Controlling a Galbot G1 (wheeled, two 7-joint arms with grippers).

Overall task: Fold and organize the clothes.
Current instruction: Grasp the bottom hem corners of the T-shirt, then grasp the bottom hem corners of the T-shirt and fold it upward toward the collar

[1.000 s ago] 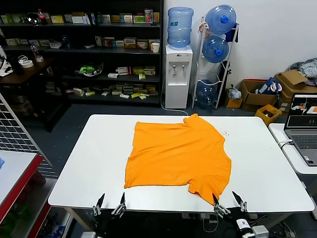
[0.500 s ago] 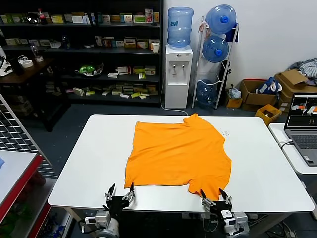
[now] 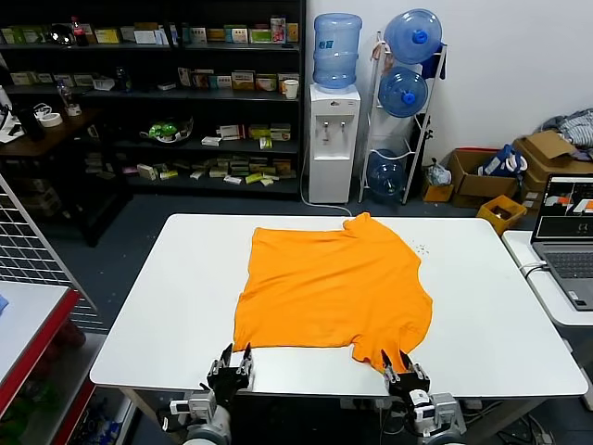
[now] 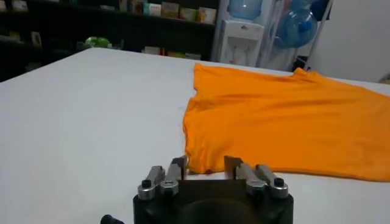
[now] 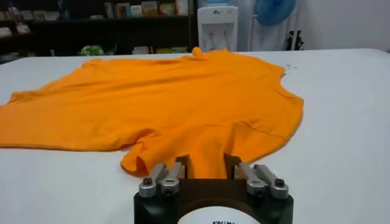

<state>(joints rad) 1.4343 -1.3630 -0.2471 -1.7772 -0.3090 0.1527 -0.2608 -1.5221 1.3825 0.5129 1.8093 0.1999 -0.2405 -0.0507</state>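
One T-shirt (image 3: 334,295), two grippers at the near table (image 3: 157,297) edge.

The shirt lies flat mid-table. The head view shows both grippers, each wrist view only its own. The left gripper (image 3: 231,362), narrowed since a second ago, straddles the hem corner; the right gripper (image 3: 405,372) has closed in around the sleeve edge. Whether either grips, I cannot tell.

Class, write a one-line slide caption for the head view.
Both grippers reach the near edge of an orange T-shirt spread on a white table.
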